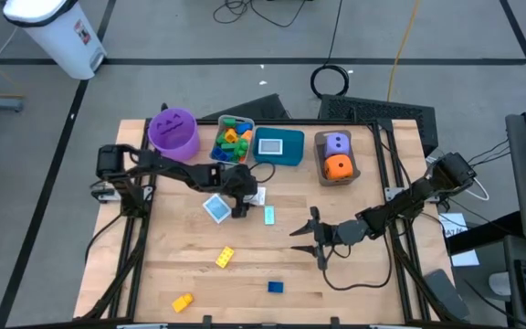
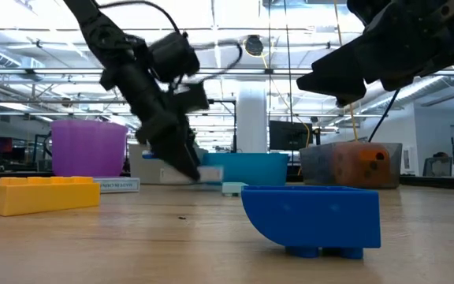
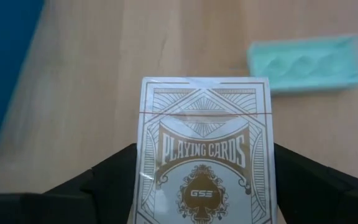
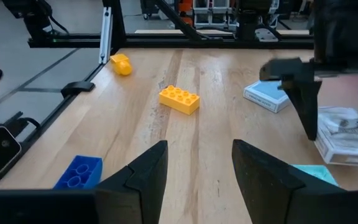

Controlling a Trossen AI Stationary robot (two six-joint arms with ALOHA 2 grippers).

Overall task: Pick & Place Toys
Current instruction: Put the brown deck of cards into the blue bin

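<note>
Card box [image 3: 204, 155]: white playing-card pack between left gripper [image 1: 241, 196] fingers, grip unclear
Right gripper [image 1: 316, 236]: open, empty, hovering right of centre

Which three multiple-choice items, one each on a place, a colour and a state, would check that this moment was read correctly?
1. The purple die and the orange die are:
A. on the floor
B. in the brown bin
C. held up in the air

2. The loose eight-stud brick is:
A. red
B. green
C. yellow

3. The right gripper is:
A. open, holding nothing
B. shut on a brick
C. shut on a die

Answers:
1 B: the high view shows both dice side by side inside the brown bin.
2 C: the brick is yellow in both the high view and the right wrist view.
3 A: the right wrist view shows bare wood between its parted fingers.
</note>
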